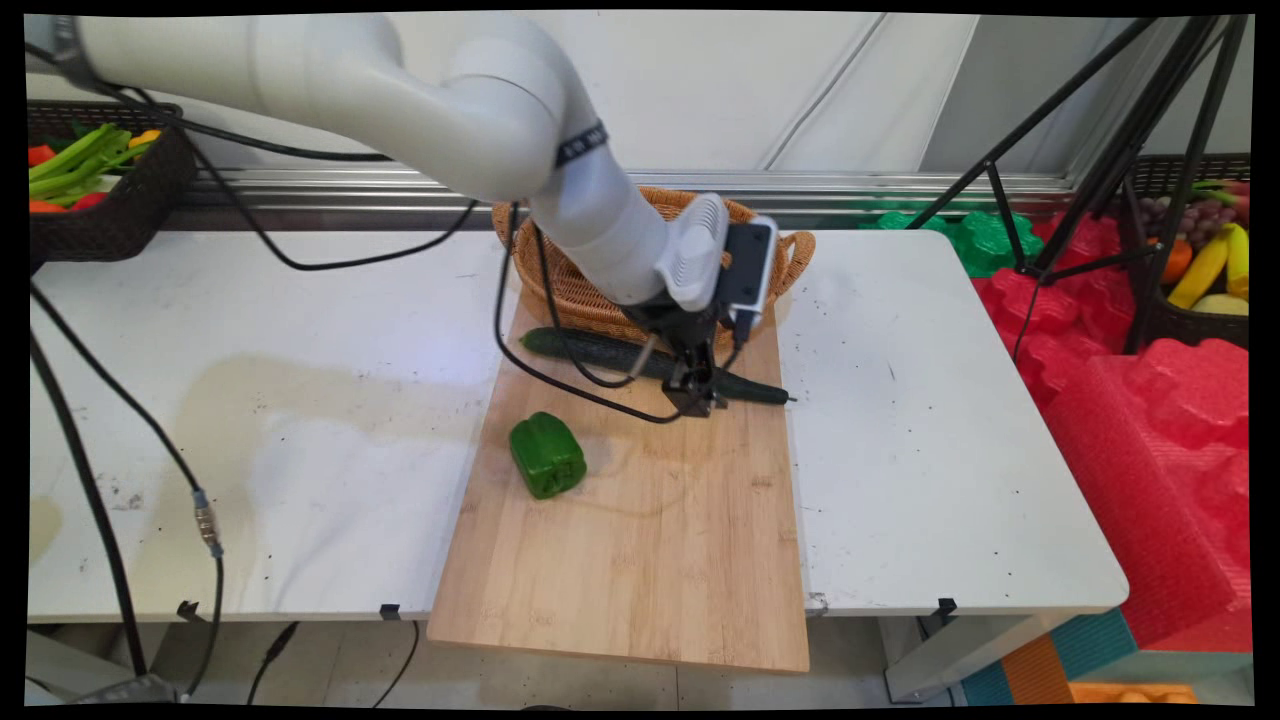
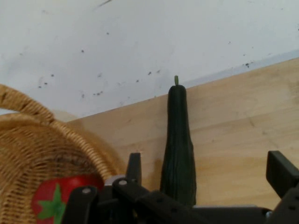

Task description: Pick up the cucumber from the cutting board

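Note:
A long dark green cucumber (image 1: 610, 356) lies across the far part of a wooden cutting board (image 1: 640, 540). My gripper (image 1: 699, 396) is low over the cucumber's right half, close to its stem end. In the hand view the gripper (image 2: 208, 170) is open, one finger on each side of the cucumber (image 2: 179, 149), which lies nearer the left finger (image 2: 134, 167). The right finger (image 2: 280, 172) stands well apart from it. A green bell pepper (image 1: 547, 455) rests on the board's left side, in front of the cucumber.
A wicker basket (image 1: 585, 290) stands just behind the board, and holds a red tomato (image 2: 56, 200). A dark crate of vegetables (image 1: 95, 190) sits at the back left. Red foam (image 1: 1150, 400) and a tripod (image 1: 1090, 150) stand past the table's right edge.

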